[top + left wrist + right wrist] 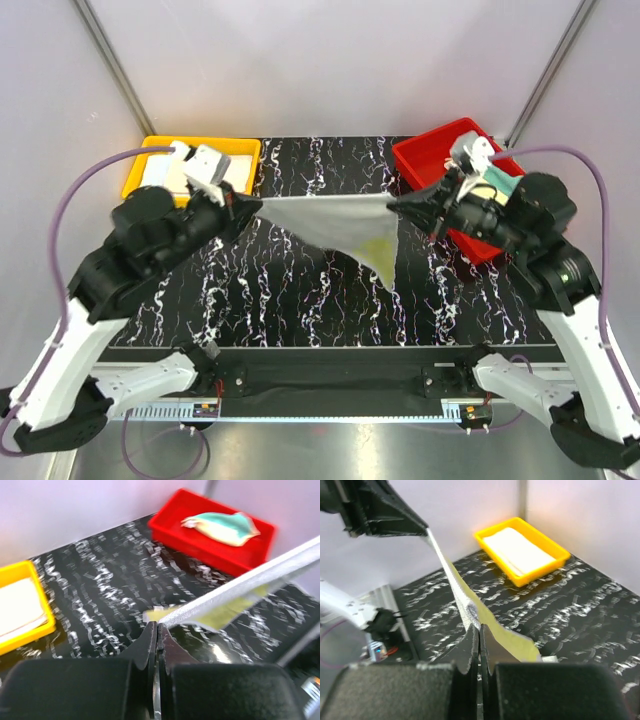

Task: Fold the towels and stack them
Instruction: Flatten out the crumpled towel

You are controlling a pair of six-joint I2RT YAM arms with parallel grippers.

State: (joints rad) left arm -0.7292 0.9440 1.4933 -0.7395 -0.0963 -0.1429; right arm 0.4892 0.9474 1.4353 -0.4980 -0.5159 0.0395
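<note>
Our left gripper (156, 626) has its jaws pressed together on one corner of a towel (330, 224), and our right gripper (479, 628) pinches the opposite corner the same way. In both wrist views the fingertips meet with only the thin cloth edge between them.

From the top we see the towel pulled taut between the two grippers, lifted above the middle of the table (300, 300). Its upper edge runs straight from 9 o'clock to 3 o'clock. The cloth is pale grey on the face we see from above and yellowish on the underside. A loose corner hangs down toward 5 o'clock, below the right gripper; we cannot tell whether its tip touches the table.

Further out, the yellow bin (150, 150) sits at the table's 10 o'clock corner, just behind the left arm, with a flat white towel (520, 550) lying inside it. The red bin (425, 152) sits at 2 o'clock, partly under the right arm, and holds a crumpled teal towel (222, 524) with a paler edge
</note>
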